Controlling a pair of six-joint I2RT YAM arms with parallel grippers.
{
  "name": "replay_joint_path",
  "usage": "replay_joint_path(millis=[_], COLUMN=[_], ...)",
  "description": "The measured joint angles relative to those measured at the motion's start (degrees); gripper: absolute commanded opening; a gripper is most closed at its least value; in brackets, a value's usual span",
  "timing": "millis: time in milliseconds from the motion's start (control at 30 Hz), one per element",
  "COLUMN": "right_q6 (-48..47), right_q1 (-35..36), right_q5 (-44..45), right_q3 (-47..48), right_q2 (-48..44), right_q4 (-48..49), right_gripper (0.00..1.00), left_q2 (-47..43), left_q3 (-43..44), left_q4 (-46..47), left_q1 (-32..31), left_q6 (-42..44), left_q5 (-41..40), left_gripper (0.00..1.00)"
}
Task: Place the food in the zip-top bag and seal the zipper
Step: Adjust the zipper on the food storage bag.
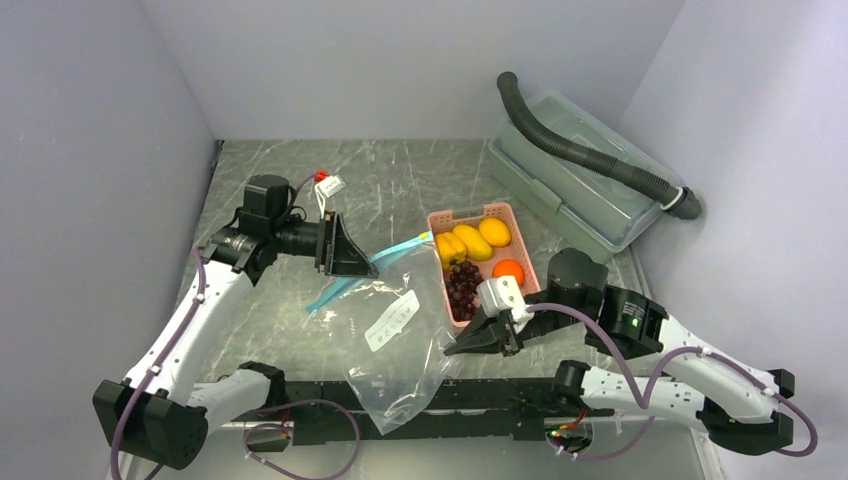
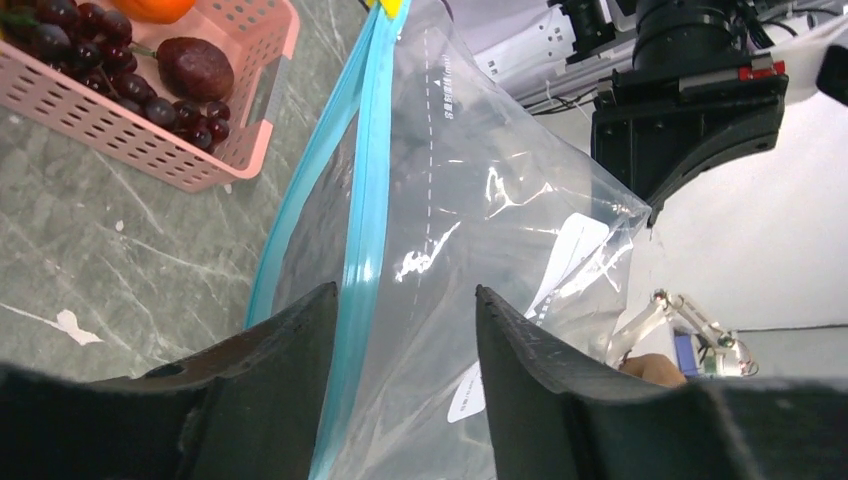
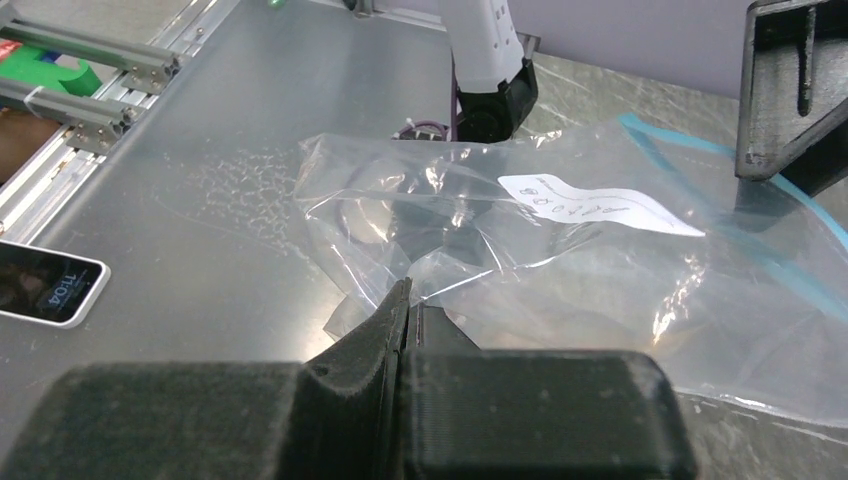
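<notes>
The clear bag (image 1: 400,345) hung crumpled above the near middle of the desk (image 1: 270,320), its mouth lifted toward the left arm. The left gripper (image 2: 405,295) stood open, its fingers (image 2: 290,350) straddling the mouth, and the blue zipper (image 2: 365,200) ran between them, close to the left-hand finger in the wrist view. The strip's two sides stood parted. The right gripper (image 3: 405,290) was closed, its tips pinching a fold at the bag's opposite edge.

None of the food was in the bag. It sat in the pink basket (image 1: 492,214) just right of the mouth: yellow fruit (image 1: 470,241), an orange (image 1: 508,268), grapes (image 1: 462,285) and a reddish-brown fruit (image 2: 195,68). A lidded box (image 1: 580,200) with a grey hose (image 1: 590,155) across it stood at the far right.
</notes>
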Motion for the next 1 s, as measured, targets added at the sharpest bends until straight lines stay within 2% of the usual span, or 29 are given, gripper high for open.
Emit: replay_joint_path(millis=[100,200,300,367,433,467,633,733,1000], right_q6=[-0.1,-0.1,0.0,0.3,0.8,1.2,4.0,5.9,9.0], right_q1=[0.0,0.0,0.0,0.0,0.0,0.0,0.0,0.0,0.0], right_q5=[0.6,1.2,2.3,2.9,3.8,4.3,8.6,12.6,26.0], right_q3=[0.0,-0.3,-1.0,-1.7,-2.5,-3.0,-4.4,-4.4,-4.4], right_q2=[-0.5,-1.2,-2.1,-2.7,-3.2,-3.5,-4.1,-3.7,0.4], right_q4=[0.0,0.0,0.0,0.1,0.1,0.1,0.0,0.0,-1.7], right_gripper=[0.0,0.0,0.0,0.0,0.0,0.03,0.33,0.44,0.6], left_q2=[-0.3,-0.5,-0.7,-0.7,-0.7,-0.7,-0.5,0.0,1.0], left_q3=[-0.2,-0.3,-0.4,-0.4,-0.4,-0.4,-0.3,0.4,4.2], left_q4=[1.3,2.3,2.5,2.4,2.4,2.4,1.2,-0.7,-7.2], left_q1=[0.0,-0.1,-0.1,-0.1,-0.1,-0.1,-0.1,-0.1,-0.1], left_q6=[-0.7,-1.5,-1.7,-1.8,-1.5,-1.4,-0.7,0.5,3.0], left_q5=[1.4,2.2,2.4,2.6,2.6,2.6,1.9,0.0,-12.1], left_gripper=[0.43,0.28,0.08,0.0,0.0,0.0,0.0,0.0,0.0])
